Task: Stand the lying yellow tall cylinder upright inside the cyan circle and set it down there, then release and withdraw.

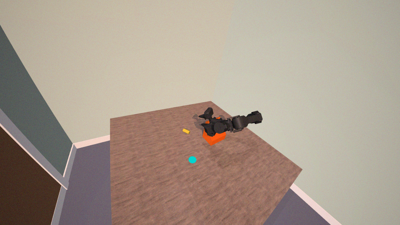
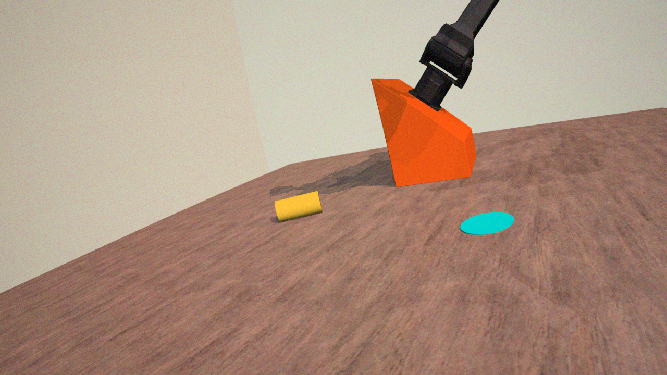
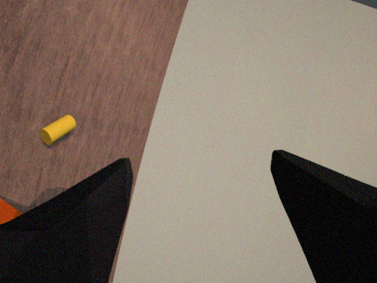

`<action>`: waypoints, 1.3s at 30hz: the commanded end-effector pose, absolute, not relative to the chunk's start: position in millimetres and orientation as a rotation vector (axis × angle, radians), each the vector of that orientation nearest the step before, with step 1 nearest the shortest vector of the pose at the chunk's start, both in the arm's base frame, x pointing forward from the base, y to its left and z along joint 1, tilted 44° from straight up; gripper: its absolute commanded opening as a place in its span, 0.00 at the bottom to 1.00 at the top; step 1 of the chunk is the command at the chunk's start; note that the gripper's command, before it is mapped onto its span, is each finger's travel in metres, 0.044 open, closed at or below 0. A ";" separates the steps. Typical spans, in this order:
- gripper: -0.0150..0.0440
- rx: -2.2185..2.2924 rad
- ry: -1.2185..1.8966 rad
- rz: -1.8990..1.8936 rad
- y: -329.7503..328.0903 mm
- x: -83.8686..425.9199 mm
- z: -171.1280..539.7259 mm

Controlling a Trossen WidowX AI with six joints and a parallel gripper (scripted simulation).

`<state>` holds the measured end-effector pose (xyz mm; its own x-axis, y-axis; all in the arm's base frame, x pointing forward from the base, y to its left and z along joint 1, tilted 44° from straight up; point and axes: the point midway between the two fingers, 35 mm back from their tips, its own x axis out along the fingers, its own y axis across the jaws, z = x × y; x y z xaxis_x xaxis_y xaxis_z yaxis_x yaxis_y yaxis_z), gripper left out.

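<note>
The yellow cylinder [image 1: 186, 131] [image 2: 298, 206] [image 3: 58, 130] lies on its side on the table. The flat cyan circle [image 1: 192, 159] [image 2: 487, 223] lies apart from it with nothing on it; the wrist view does not show it. My gripper [image 1: 200, 120] [image 3: 202, 163] is open, with nothing between its fingers. It is raised above the table, up and to the right of the cylinder in the top view. In the wrist view the cylinder is left of both fingertips. The exterior view does not show the fingers.
An orange angular block [image 1: 213, 139] [image 2: 427, 149] [image 3: 7, 212] stands on the wooden table [image 1: 145, 173] [image 2: 326, 298] [image 3: 106, 71], under the arm, which rises from its sloping top. Walls stand beyond the table's far edges.
</note>
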<state>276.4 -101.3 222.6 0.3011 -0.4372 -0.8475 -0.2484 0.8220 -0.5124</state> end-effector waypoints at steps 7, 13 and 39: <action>0.78 -0.015 1.546 -0.141 -146.1 298.4 102.7; 0.78 0.412 1.648 -0.179 -167.4 288.8 31.2; 0.78 1.455 1.675 -0.310 -145.1 243.2 -149.4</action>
<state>242.6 -176.0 -120.2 0.0774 0.6582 -0.7488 0.8890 0.2944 0.3507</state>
